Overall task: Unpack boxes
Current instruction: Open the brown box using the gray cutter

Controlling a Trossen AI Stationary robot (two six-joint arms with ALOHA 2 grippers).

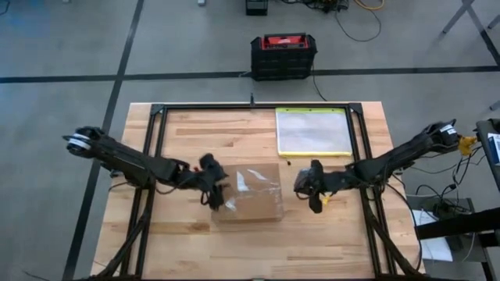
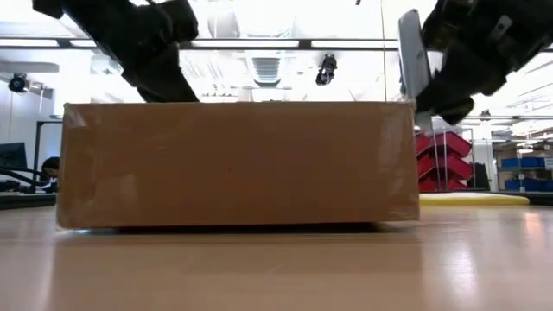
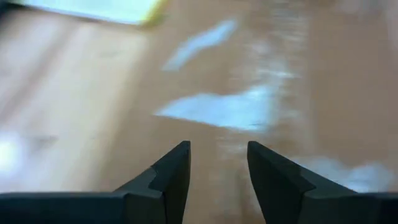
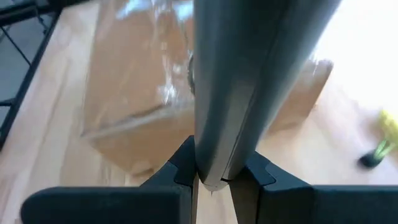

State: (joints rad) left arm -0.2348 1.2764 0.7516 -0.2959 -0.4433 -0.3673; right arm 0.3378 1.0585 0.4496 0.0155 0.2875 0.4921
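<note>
Flat brown taped cardboard carton [image 1: 250, 195] sits at the worktop's [image 1: 195, 129] centre.
Your left hand [image 1: 216, 195] hovers spread at its left edge; your right hand [image 4: 213, 180] pinches a grey metal blade [image 4: 249, 81].

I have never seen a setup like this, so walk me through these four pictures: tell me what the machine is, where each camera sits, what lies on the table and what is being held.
This is a robot with two dark arms at a wooden table, each ending in a pair of jaws. One picture looks straight down from above, one looks level across the tabletop, and the other two come from cameras on each arm's wrist.

In the middle lies a flat brown cardboard box with shiny clear tape. Behind it lies a clear plastic pouch with a yellow-green edge. A black-and-red case stands on the floor beyond the table.

The left gripper is over the box's left edge, jaws apart, holding nothing. The right gripper waits beside the box's right side, jaws shut on a grey blade-like tool. The box looks still sealed.
</note>
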